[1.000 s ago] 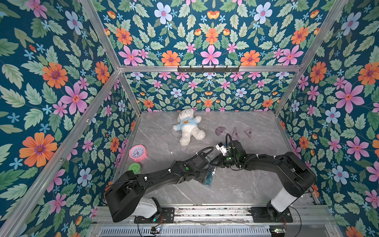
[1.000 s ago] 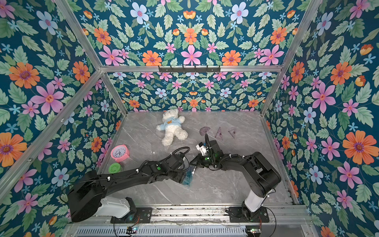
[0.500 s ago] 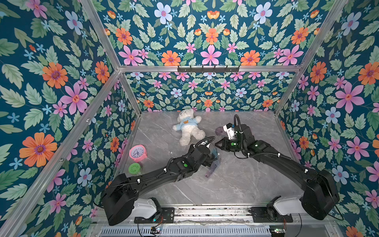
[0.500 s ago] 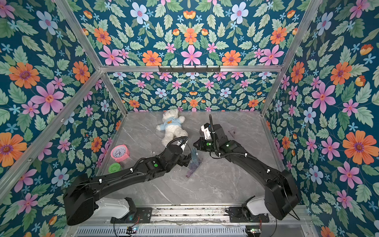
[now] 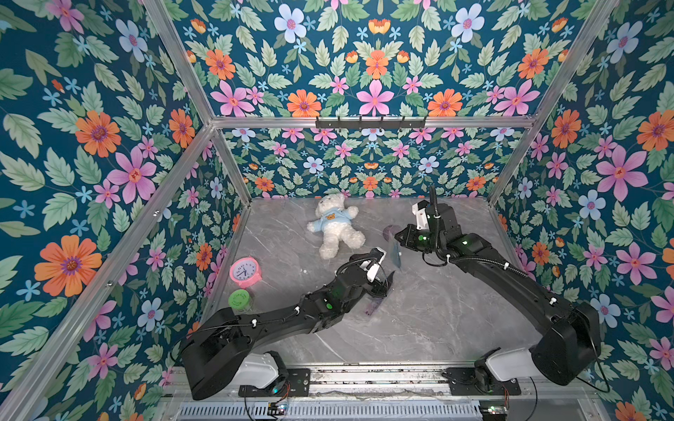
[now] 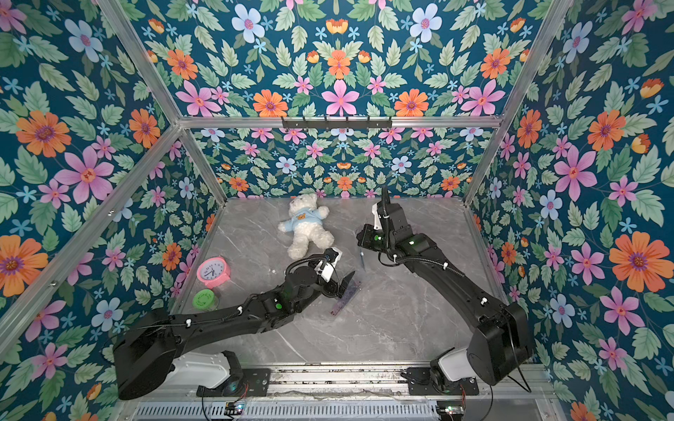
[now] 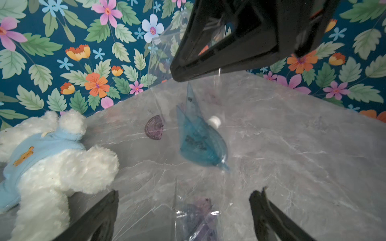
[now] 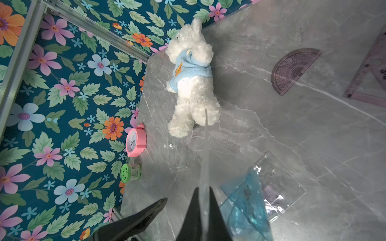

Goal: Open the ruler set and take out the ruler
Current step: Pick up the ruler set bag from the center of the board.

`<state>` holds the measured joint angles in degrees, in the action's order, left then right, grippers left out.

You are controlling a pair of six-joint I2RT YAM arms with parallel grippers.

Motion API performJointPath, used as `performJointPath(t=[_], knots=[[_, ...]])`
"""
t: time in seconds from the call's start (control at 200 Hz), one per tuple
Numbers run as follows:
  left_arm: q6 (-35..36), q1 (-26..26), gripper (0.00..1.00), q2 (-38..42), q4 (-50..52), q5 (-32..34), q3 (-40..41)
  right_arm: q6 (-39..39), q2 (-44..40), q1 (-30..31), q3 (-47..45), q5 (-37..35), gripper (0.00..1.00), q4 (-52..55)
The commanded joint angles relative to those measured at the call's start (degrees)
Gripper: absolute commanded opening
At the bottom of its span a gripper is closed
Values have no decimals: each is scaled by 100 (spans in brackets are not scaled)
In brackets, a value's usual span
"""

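Note:
The ruler set's clear bag (image 5: 394, 256), with a blue card inside, hangs in the air, and my right gripper (image 5: 398, 237) is shut on its top edge. The right wrist view shows the black fingers (image 8: 195, 205) pinching the clear film, with the blue card (image 8: 248, 200) beside them. The purple ruler (image 5: 374, 308) lies flat on the grey table (image 5: 437, 320); both top views show it, and one gives it more plainly (image 6: 345, 297). My left gripper (image 5: 386, 282) stands open over the ruler's far end. In the left wrist view the ruler (image 7: 197, 219) lies between the spread fingers (image 7: 104, 210) under glinting clear film.
A white teddy bear (image 5: 333, 229) lies at the back. A pink alarm clock (image 5: 243, 271) and a green jar (image 5: 239, 299) stand by the left wall. A purple protractor (image 8: 292, 71) and a set square (image 8: 371, 79) lie at the back right. Floral walls close three sides.
My right gripper has lifted the bag up and back to the right. The ruler has slid out and come to rest on the table. My left gripper has let go and spread wide.

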<state>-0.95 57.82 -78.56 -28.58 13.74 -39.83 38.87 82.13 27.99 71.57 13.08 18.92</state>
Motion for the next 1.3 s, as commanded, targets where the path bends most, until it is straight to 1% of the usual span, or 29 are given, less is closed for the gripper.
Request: performJointPath(t=[0.0,0.06,0.12,0.48,0.61,0.715,0.81,0.885,0.95,1.135,1.195,1.26,1.295], knots=[[-129,33,99,-317,-837,42,-132,80,40,0,93,-120,9,-99],[-267,34,99,-534,-1199,172,-150,136,50,5,96,-147,9,-213],[-244,66,99,-733,-1446,198,-219,171,56,-2,124,-164,9,-280],[-46,132,99,-1722,-1698,919,-800,314,110,4,128,98,9,-538],[-67,124,97,-1974,-1840,1395,-928,327,86,2,100,157,9,-562],[-54,130,90,-2073,-2002,1758,-964,354,92,5,82,221,8,-595],[-24,126,83,-2126,-2151,1886,-960,371,110,2,79,254,8,-601],[-19,123,72,-2157,-2170,1979,-965,375,110,5,66,265,8,-609],[-19,120,66,-2181,-2188,2003,-965,401,110,5,52,283,8,-630],[-14,115,54,-2224,-2176,1969,-978,435,138,5,48,334,8,-670],[-20,118,52,-2225,-2153,1979,-974,445,122,3,31,340,8,-678],[-1,126,46,-2241,-2111,1916,-982,453,103,0,19,327,8,-692],[-18,116,45,-2242,-2069,1874,-991,455,87,-3,18,314,9,-699]])
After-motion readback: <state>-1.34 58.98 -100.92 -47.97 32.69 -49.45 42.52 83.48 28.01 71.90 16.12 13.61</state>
